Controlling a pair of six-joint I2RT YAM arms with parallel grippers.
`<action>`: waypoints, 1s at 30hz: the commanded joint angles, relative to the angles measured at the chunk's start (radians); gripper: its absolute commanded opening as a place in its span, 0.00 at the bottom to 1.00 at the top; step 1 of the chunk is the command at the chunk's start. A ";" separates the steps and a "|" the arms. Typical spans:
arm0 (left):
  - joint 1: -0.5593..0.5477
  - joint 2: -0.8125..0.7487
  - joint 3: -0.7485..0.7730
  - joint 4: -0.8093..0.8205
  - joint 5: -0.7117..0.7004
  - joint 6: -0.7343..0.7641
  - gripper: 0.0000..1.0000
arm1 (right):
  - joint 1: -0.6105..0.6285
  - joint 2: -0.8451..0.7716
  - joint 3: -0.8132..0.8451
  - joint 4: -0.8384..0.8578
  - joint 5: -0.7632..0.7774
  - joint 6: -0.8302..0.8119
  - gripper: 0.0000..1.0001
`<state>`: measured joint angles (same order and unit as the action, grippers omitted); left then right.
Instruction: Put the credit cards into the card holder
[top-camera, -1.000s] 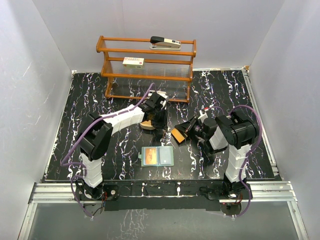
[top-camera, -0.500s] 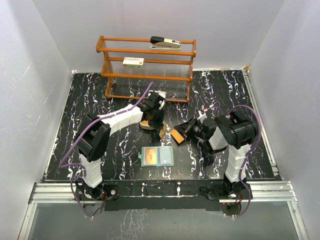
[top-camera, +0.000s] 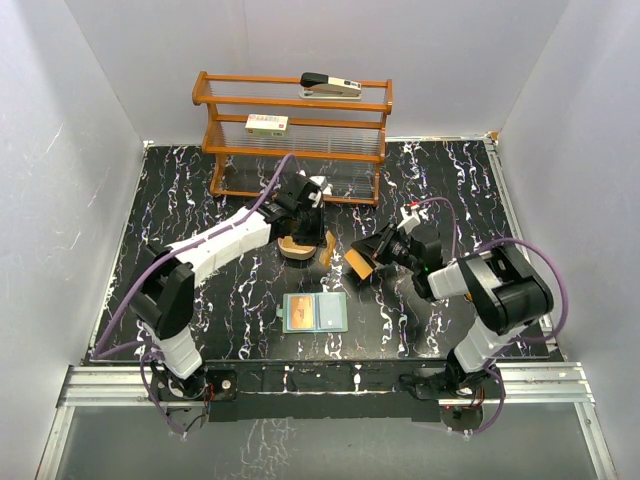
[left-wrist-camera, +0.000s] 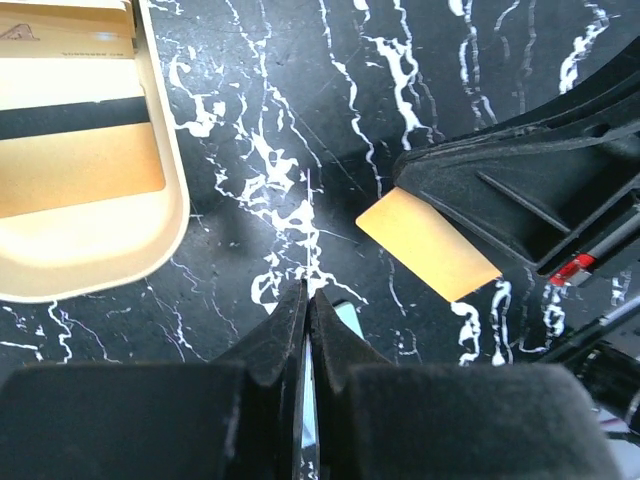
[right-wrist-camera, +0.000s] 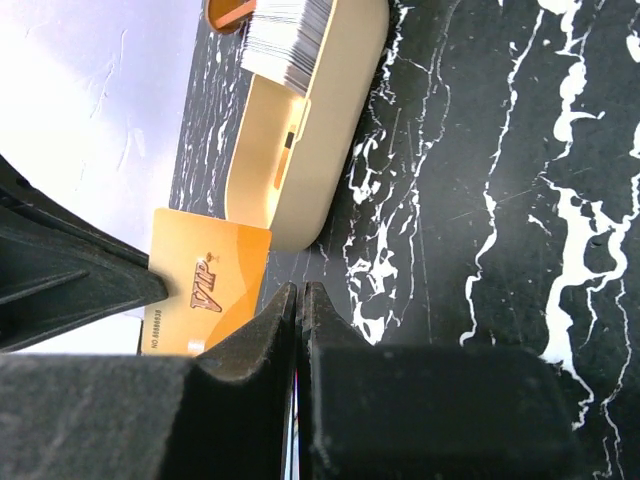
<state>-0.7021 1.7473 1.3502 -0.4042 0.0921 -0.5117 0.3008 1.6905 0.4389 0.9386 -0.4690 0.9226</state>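
Note:
The open card holder (top-camera: 315, 312) lies flat near the front edge, its blue-grey pockets up; a sliver of it shows under my left jaws (left-wrist-camera: 348, 320). My left gripper (top-camera: 318, 243) (left-wrist-camera: 307, 292) is shut on a gold-orange card (top-camera: 325, 253), whose VIP face shows in the right wrist view (right-wrist-camera: 205, 285). My right gripper (top-camera: 372, 258) (right-wrist-camera: 299, 290) is shut on another gold card (top-camera: 357, 264) (left-wrist-camera: 428, 245). Both cards hang above the table, close together, beyond the holder. More cards (left-wrist-camera: 70, 150) lie in the tan tray.
The tan oval tray (top-camera: 290, 249) (left-wrist-camera: 165, 230) (right-wrist-camera: 330, 120) sits just left of both grippers, a whitish card stack (right-wrist-camera: 285, 35) at its end. A wooden rack (top-camera: 295, 135) at the back carries a stapler (top-camera: 330, 84) and a white box (top-camera: 266, 123).
My left gripper has lifted a gold card out beside the tray and drawn back a little. My right arm has swung its elbow out to the right, its card staying near the same spot.

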 joint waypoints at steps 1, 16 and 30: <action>0.006 -0.099 -0.017 -0.019 0.045 -0.049 0.00 | 0.000 -0.106 0.022 -0.146 0.006 -0.119 0.00; 0.007 -0.508 -0.410 0.019 0.135 -0.189 0.00 | 0.019 -0.407 0.040 -0.687 -0.111 -0.336 0.00; 0.009 -0.653 -0.663 0.208 0.124 -0.322 0.00 | 0.044 -0.398 0.103 -0.834 -0.140 -0.365 0.00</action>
<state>-0.6991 1.1271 0.7227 -0.2642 0.2077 -0.7807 0.3412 1.3300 0.4702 0.1272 -0.6270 0.5758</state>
